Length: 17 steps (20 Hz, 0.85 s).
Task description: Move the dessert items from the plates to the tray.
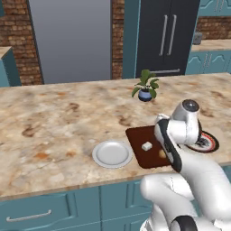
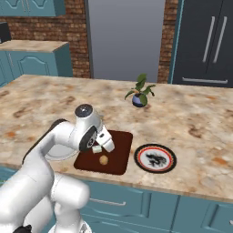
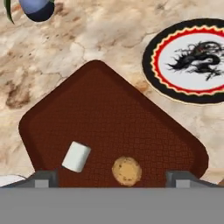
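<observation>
Both sweets are sitting on the flat dark reddish-brown rectangular tray [image 3: 109,118] with its rounded corners and finely crackled, leathery-looking surface. The tiny whitish cube [image 3: 76,156] lies there, more a short block really, its long axis slanting toward one of the tray's corners in the hand view. Just beside it, apart and not touching, rests the small round golden-brown pastry [image 3: 127,171], speckled like a biscuit. Right of the tray is the round white-centred plate with a black and red rim [image 2: 155,158]; a dark inky figure is painted in its middle and no food is on it. On the tray's other side the plain light grey round plate [image 1: 112,154] shows a bare smooth face. The two-finger gripper [image 3: 113,178] hangs over the tray's near edge, fingertips spread wide, holding nothing. Farther back on the mottled beige stone counter [image 1: 54,122] stands a small leafy plant in a blue pot [image 1: 146,91].
</observation>
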### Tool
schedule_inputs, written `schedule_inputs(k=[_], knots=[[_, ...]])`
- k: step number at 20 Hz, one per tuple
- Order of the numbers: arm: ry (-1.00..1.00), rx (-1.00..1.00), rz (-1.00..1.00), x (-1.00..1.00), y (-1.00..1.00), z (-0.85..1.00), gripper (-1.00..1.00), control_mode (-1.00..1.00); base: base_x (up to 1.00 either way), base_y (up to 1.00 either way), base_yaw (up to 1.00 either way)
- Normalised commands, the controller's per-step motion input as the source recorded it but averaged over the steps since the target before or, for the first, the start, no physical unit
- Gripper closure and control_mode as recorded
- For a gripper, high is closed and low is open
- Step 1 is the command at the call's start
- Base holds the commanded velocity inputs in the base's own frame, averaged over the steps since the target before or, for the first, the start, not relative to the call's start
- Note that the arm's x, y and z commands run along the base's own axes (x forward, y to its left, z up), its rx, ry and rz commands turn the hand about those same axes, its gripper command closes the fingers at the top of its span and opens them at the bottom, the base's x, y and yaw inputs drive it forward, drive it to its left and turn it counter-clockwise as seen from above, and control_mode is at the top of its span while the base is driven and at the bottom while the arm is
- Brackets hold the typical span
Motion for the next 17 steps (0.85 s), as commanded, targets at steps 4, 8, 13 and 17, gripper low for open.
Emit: schedule_inputs(k=[4, 8, 13, 17], knots=[[-0.74, 0.0, 0.02, -1.0, -0.11, 0.91, -1.0, -1.0, 0.0, 0.0, 0.0], [-0.57, 0.0, 0.0, -1.0, -0.04, 0.42, -1.0, -1.0, 0.0, 0.0, 0.0], [-0.1, 0.01, -0.06, -0.51, -0.08, -0.02, -1.0, -1.0, 0.0, 0.0, 0.0], [-0.3, -0.08, 0.14, -0.92, 0.6, 0.01, -1.0, -1.0, 0.0, 0.0, 0.0]])
